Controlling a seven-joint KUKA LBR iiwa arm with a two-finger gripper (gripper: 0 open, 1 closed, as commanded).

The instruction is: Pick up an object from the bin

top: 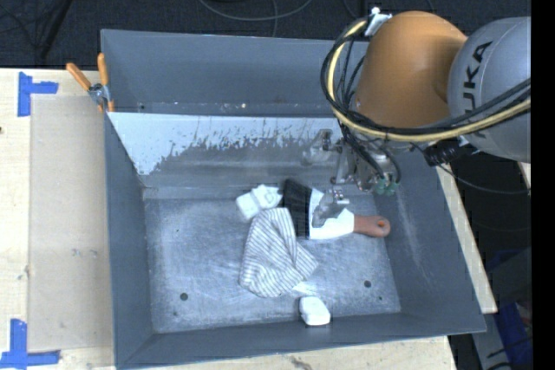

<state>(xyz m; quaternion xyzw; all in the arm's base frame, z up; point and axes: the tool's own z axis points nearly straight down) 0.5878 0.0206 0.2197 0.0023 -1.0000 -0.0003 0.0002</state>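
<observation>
My gripper (332,202) hangs low at the middle right of the bin, right above a brush with a white head (334,230) and a reddish-brown handle (374,227) pointing right. The brush's black bristles (297,205) lie just left of the gripper. A grey-and-white striped cloth (273,257) is crumpled below and left of the brush, touching it. At the cloth's upper edge, left of the bristles, sits a small white crumpled piece (257,201).
A small white lump (314,309) rests near the bin's front wall. The bin's far left and right front corner hold nothing but bare floor. The arm with its orange dome and looped cables covers the back right corner.
</observation>
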